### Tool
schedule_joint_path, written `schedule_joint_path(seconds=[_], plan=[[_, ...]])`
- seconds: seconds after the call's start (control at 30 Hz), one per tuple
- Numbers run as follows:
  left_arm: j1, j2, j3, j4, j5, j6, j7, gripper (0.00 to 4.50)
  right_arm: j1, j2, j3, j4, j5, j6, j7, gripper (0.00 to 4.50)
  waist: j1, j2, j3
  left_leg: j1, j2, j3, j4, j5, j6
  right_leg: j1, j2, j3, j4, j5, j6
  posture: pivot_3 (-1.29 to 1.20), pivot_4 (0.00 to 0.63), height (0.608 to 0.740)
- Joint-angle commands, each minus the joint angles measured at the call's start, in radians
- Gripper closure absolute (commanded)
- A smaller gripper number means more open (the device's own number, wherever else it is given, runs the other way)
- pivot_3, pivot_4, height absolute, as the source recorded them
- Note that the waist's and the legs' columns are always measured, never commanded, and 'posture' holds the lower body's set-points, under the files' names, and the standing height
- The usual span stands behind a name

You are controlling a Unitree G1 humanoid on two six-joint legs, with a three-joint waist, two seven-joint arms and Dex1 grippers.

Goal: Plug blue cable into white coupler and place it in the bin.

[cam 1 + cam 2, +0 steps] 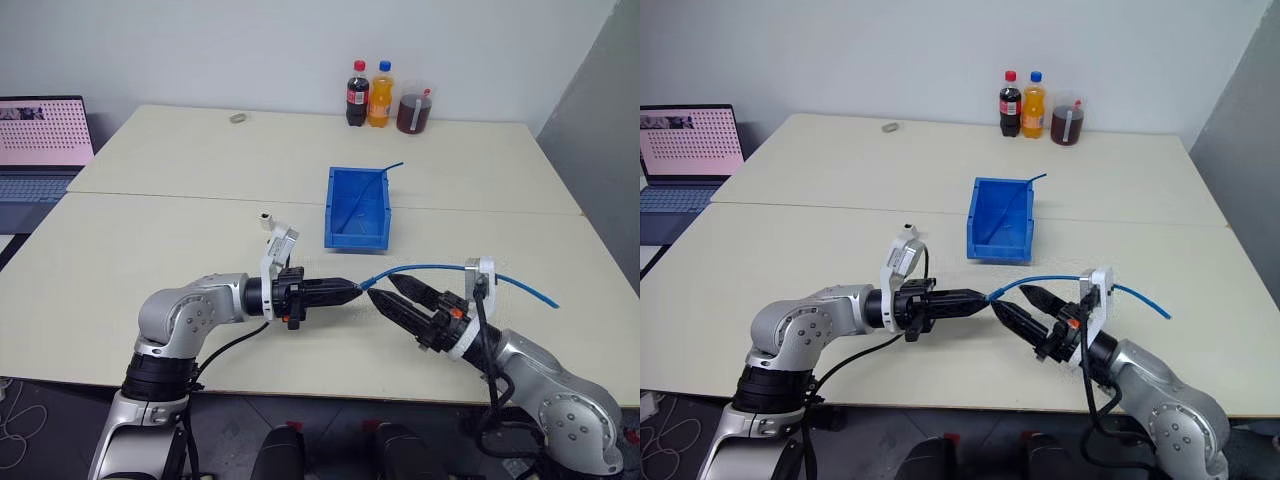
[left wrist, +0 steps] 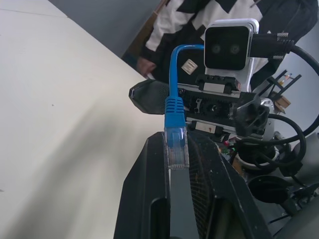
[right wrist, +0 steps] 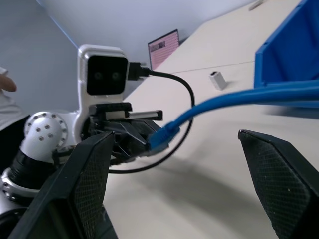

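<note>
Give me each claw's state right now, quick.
Left claw: shut on the blue cable, at its plug end.
Right claw: open, holding nothing.

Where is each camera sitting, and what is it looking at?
Left eye, right eye: on the head, looking down over both arms at the table and bin.
Left wrist: along the left gripper, shut on the blue cable; right gripper beyond.
Right wrist: between the open right gripper's fingers, at the left gripper and white coupler.
Shared: every view shows the cable.
</note>
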Motion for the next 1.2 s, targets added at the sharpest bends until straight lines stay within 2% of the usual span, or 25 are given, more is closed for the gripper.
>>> schedule_joint_path(seconds=[0.03, 0.4, 0.5, 1.03, 1.2], plan=[[-0.002, 0.002, 0.018, -0.041, -0.035, 0.004, 0.012, 4.27, -0.027, -0.009, -0.005, -0.013, 0.077, -0.008, -0.028, 0.29, 0.0, 0.0, 0.0, 0.0, 0.0, 0.0, 0.0, 0.0, 0.0, 0.0, 0.0, 0.0, 0.0, 0.0, 0.0, 0.0, 0.15, 0.74], [0.001, 0.003, 0.011, -0.054, -0.064, 0.004, 0.027, 4.27, -0.061, -0.052, 0.068, 0.036, 0.106, -0.016, -0.022, 0.29, 0.0, 0.0, 0.0, 0.0, 0.0, 0.0, 0.0, 0.0, 0.0, 0.0, 0.0, 0.0, 0.0, 0.0, 0.0, 0.0, 0.15, 0.74], [0.004, 0.006, 0.011, -0.059, -0.067, 0.006, 0.026, 4.27, -0.066, -0.059, 0.076, 0.05, 0.114, -0.022, -0.018, 0.83, 0.0, 0.0, 0.0, 0.0, 0.0, 0.0, 0.0, 0.0, 0.0, 0.0, 0.0, 0.0, 0.0, 0.0, 0.0, 0.0, 0.15, 0.74], [0.025, 0.029, 0.011, -0.049, -0.065, -0.007, 0.018, 4.27, -0.068, -0.122, 0.068, 0.068, 0.236, -0.01, 0.004, 4.37, 0.0, 0.0, 0.001, 0.0, 0.0, 0.0, -0.001, 0.0, 0.0, 0.0, 0.0, 0.0, -0.001, 0.0, 0.0, 0.0, 0.15, 0.74], [0.023, 0.023, 0.012, -0.037, -0.064, -0.016, 0.015, 4.27, -0.069, -0.144, 0.098, 0.068, 0.225, -0.013, 0.022, 4.4, 0.0, 0.0, 0.001, 0.0, 0.0, 0.0, -0.001, 0.0, 0.0, -0.001, 0.0, 0.0, -0.001, 0.0, 0.0, 0.0, 0.15, 0.74]])
